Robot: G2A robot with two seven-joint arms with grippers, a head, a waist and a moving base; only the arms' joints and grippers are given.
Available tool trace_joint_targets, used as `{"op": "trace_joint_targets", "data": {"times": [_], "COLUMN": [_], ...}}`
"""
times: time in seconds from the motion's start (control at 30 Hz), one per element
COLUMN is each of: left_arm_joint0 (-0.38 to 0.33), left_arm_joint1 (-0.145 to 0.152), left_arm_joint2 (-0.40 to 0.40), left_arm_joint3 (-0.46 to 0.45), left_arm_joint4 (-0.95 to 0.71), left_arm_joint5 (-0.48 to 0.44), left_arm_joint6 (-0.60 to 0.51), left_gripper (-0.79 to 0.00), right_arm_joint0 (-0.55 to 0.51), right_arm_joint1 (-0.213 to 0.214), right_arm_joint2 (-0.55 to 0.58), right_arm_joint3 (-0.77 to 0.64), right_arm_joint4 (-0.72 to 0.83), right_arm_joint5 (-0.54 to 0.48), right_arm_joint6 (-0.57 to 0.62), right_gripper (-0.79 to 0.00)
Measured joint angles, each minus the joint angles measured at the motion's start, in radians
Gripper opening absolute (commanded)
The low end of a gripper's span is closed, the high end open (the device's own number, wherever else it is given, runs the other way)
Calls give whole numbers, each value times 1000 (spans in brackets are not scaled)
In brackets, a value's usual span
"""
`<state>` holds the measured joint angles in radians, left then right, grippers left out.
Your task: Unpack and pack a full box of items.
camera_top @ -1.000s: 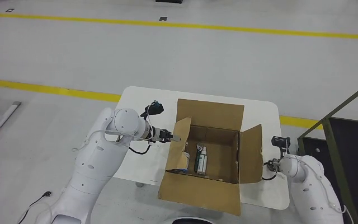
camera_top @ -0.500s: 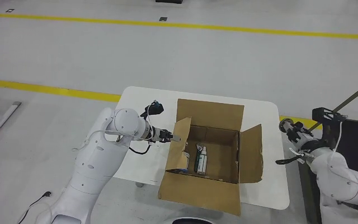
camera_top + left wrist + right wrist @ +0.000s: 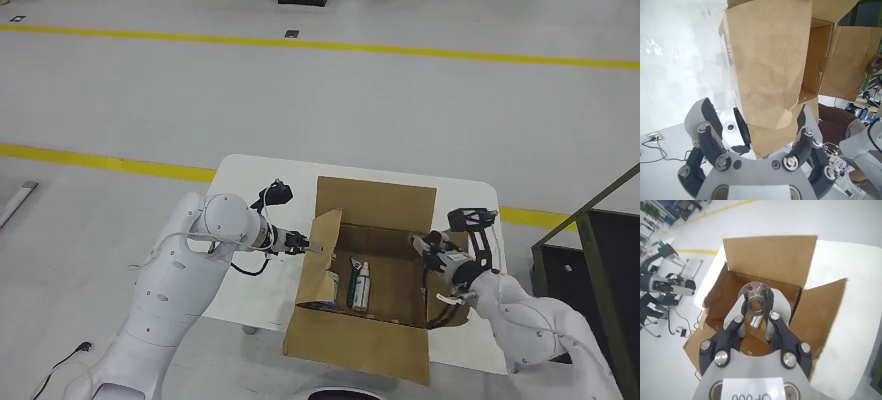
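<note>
Packing step in hand: right gripper [image 3: 757, 296] clamped on metal flanged ring [image 3: 753, 288], hanging above open box [image 3: 375, 205], at its right side. Left gripper [image 3: 755, 106] spread wide, left flap [image 3: 768, 56] between fingers, seemingly not pinched. Next, by my judgement: lower ring to free floor beside bottles [image 3: 358, 283], then loosen grip.

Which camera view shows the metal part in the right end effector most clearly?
The right wrist view: the metal part sits central, clamped in the right end effector, its bore and flange hole plain. The top view gives it as a small dark shape above the box. The left wrist view: perhaps an edge blur.
</note>
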<state>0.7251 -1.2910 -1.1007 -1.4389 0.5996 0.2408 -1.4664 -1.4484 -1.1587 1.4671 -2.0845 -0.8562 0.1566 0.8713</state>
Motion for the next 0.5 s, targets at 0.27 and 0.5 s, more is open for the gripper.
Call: {"op": "trace_joint_targets", "data": {"times": [0.27, 0.5], "left_arm_joint0": [0, 0], "left_arm_joint1": [0, 0], "left_arm_joint2": [0, 0], "left_arm_joint3": [0, 0], "left_arm_joint4": [0, 0], "left_arm_joint5": [0, 0], "left_arm_joint6": [0, 0], "left_gripper": [0, 0], "right_arm_joint0": [177, 303], "right_arm_joint1": [-30, -69], "right_arm_joint2": [-297, -443], "right_arm_joint3": [285, 512], "right_arm_joint4": [-305, -358], "right_arm_joint5": [164, 222], "right_arm_joint6": [100, 117], "right_gripper": [-785, -785]}}
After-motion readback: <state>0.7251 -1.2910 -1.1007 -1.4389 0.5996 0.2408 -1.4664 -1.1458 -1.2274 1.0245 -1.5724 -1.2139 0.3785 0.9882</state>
